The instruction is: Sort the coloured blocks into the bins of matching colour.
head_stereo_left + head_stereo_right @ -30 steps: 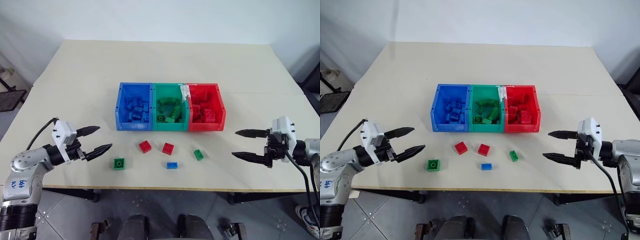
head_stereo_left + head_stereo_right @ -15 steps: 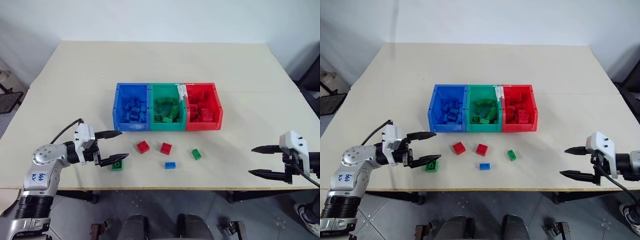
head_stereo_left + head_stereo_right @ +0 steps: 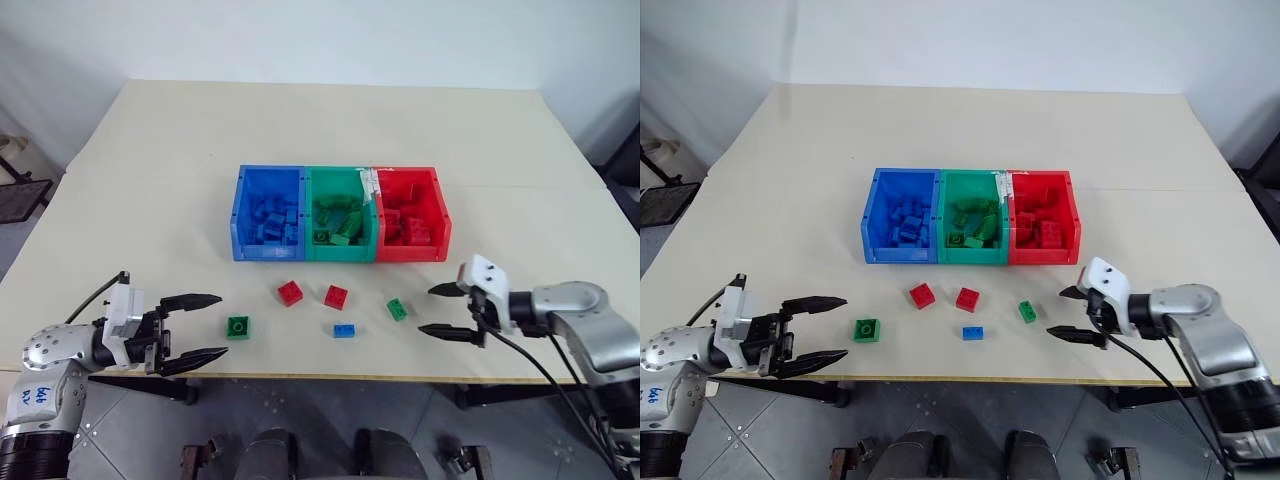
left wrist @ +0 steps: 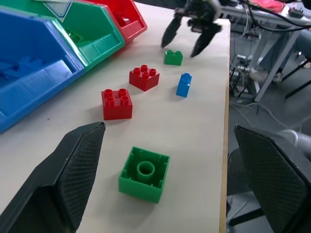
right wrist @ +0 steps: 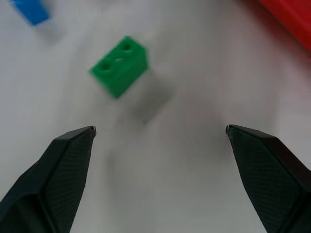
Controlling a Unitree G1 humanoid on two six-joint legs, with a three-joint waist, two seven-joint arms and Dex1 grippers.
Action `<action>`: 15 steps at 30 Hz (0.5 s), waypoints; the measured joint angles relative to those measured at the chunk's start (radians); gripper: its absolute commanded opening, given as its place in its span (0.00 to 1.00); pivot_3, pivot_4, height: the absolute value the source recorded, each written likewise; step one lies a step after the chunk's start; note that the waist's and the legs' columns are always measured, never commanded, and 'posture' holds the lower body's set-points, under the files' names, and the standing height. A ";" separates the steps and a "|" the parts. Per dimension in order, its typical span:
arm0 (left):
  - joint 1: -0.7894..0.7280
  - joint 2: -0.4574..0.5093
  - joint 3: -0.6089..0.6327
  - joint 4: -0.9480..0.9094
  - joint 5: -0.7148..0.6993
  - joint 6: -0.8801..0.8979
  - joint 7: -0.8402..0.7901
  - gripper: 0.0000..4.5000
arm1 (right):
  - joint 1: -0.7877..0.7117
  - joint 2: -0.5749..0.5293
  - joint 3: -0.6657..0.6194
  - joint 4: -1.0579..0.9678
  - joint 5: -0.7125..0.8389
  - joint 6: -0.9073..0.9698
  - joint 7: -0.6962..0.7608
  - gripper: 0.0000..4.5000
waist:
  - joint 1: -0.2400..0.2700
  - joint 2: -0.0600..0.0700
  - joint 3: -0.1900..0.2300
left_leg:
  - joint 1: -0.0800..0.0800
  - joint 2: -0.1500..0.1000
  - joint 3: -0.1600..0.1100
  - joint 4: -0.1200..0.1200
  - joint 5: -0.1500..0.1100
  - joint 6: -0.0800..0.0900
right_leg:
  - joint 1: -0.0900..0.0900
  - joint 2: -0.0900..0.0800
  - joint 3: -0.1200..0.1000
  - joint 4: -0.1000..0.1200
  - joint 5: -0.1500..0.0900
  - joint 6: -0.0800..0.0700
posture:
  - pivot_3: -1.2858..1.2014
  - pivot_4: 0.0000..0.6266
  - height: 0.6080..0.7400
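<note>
Most bricks already lie in the bins [image 3: 340, 255] at the worktop's middle. Five blocks [image 3: 344, 330] remain near the front edge. Left hand [image 3: 192, 327] and right hand [image 3: 440, 311] gape wide, empty.

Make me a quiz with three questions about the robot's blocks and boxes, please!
1. Where is the green bin?
A. Between the blue bin and red bin
B. Left end
C. Right end

2. How many loose blocks lie on the table?
A. Three
B. Five
C. Eight

3. How is the right gripper?
A. Holding a block
B. Shut
C. Open, empty

Answers: 1 A, green sits in the middle. 2 B, two red, two green, one blue. 3 C, its fingers are spread with nothing between.
</note>
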 measured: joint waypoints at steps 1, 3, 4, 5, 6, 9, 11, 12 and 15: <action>0.006 0.000 0.003 -0.001 -0.001 0.000 0.000 1.00 | -0.008 0.008 0.005 0.008 -0.004 -0.004 -0.004 1.00 | -0.001 0.000 0.000 | 0.000 0.000 0.000 0.000 0.000 0.000 | 0.000 0.000 0.000 0.000 0.000 0.000 | 0.52 0.24 1.00; 0.026 0.000 0.015 -0.003 -0.002 0.000 0.001 1.00 | -0.030 0.040 0.019 0.027 -0.029 -0.021 -0.018 1.00 | -0.009 -0.002 -0.001 | 0.001 0.001 0.001 0.000 0.000 0.000 | 0.000 0.001 0.000 0.001 0.000 0.000 | 0.52 0.24 1.00; 0.030 0.001 0.021 -0.004 -0.002 0.000 0.001 1.00 | -0.035 0.048 0.024 0.028 -0.037 -0.025 -0.023 1.00 | -0.012 -0.002 -0.001 | 0.001 0.001 0.001 0.000 0.000 0.000 | 0.000 0.001 0.000 0.001 0.000 -0.001 | 0.52 0.24 1.00; 0.040 0.003 0.032 -0.005 -0.003 0.000 0.001 1.00 | -0.040 0.059 0.032 0.028 -0.045 -0.028 -0.027 1.00 | -0.018 -0.003 -0.002 | 0.001 0.001 0.001 0.000 0.000 0.000 | 0.000 0.001 0.000 0.001 0.000 -0.001 | 0.52 0.24 1.00; 0.049 0.008 0.043 -0.005 -0.003 0.000 0.001 1.00 | -0.042 0.068 0.041 0.027 -0.056 -0.036 -0.030 1.00 | -0.022 -0.003 -0.002 | 0.001 0.001 0.000 0.000 0.000 -0.001 | 0.000 0.001 0.000 0.002 0.000 -0.001 | 0.52 0.24 1.00; 0.058 0.013 0.056 -0.011 -0.003 0.001 0.006 1.00 | -0.042 0.073 0.054 0.021 -0.075 -0.056 -0.028 1.00 | -0.027 -0.004 -0.002 | 0.002 0.002 0.001 -0.001 0.000 -0.001 | 0.000 0.002 0.000 0.002 -0.001 -0.001 | 0.52 0.24 1.00; 0.062 0.013 0.056 -0.022 -0.003 0.002 0.013 1.00 | -0.040 0.081 0.057 0.021 -0.080 -0.070 -0.024 1.00 | -0.027 -0.004 -0.003 | 0.002 0.002 0.000 -0.001 0.000 -0.001 | 0.000 0.002 0.000 0.002 -0.001 -0.001 | 0.52 0.24 1.00; 0.063 0.013 0.056 -0.027 -0.003 0.002 0.015 1.00 | -0.039 0.090 0.057 0.021 -0.081 -0.075 -0.024 1.00 | -0.027 -0.004 -0.003 | 0.002 0.002 0.000 -0.001 0.000 -0.001 | 0.000 0.002 0.000 0.002 -0.001 -0.001 | 0.52 0.24 1.00; 0.063 0.013 0.056 -0.032 -0.003 0.002 0.022 1.00 | -0.035 0.116 0.062 0.020 -0.083 -0.097 -0.023 1.00 | -0.029 -0.005 -0.003 | 0.003 0.003 0.001 -0.001 -0.001 -0.002 | 0.000 0.002 0.000 0.003 -0.001 -0.002 | 0.52 0.24 1.00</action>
